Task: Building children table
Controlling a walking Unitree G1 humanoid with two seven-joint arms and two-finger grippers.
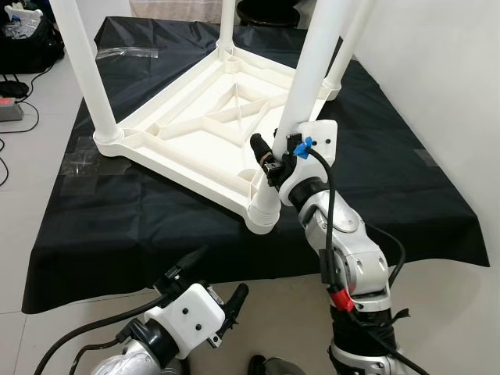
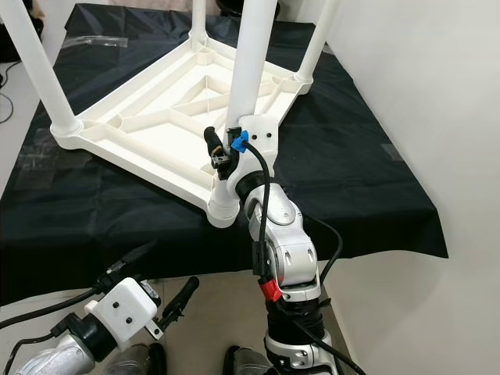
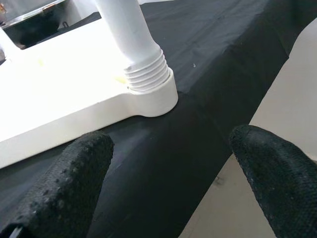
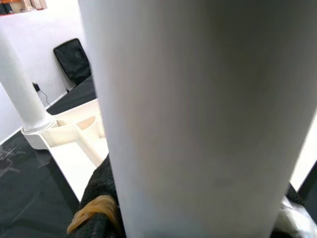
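children's table lying upside down on black cloth, legs pointing up for fitting | right gripper clasping near-right leg low, likely turning it into its socket | left gripper idling near, fingers spread

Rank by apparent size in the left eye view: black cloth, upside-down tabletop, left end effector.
1. black cloth
2. upside-down tabletop
3. left end effector, smallest even though nearest the camera

Bright even light, sharp, close leg blurred
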